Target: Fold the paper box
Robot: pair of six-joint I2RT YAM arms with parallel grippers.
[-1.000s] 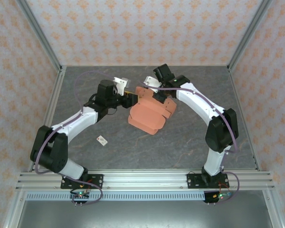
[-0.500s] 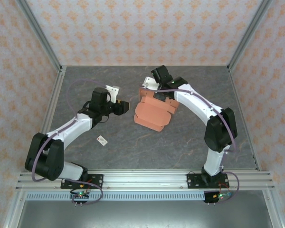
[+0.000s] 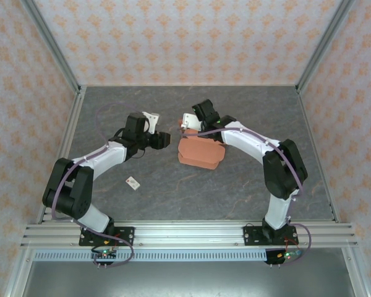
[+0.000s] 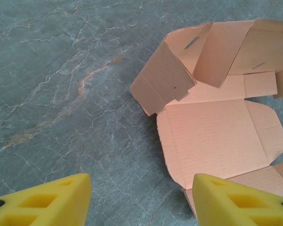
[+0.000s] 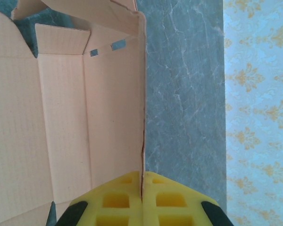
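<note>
The paper box [image 3: 200,151] lies partly folded on the worktop [image 3: 247,179], one side wall raised and its flaps loose; it looks light, thin and springy, so creases should bend easily but panels will likely buckle or tear if pinched hard away from a fold. It would probably slide on the smooth stone-patterned surface unless pinned. The best hold is a straight wall edge close to a crease, not a notched tab.

The right gripper [image 5: 142,188] has exactly that: its jaws are closed on the top edge of the box's upright wall. The left gripper [image 4: 141,197] sits just left of the box, jaws apart with only bare worktop between them.

Compared with a second ago, the left gripper has backed off the box's left edge and widened; the box seems to have dropped lower and more compact, though the overhead view is too coarse to be sure which flaps moved.
</note>
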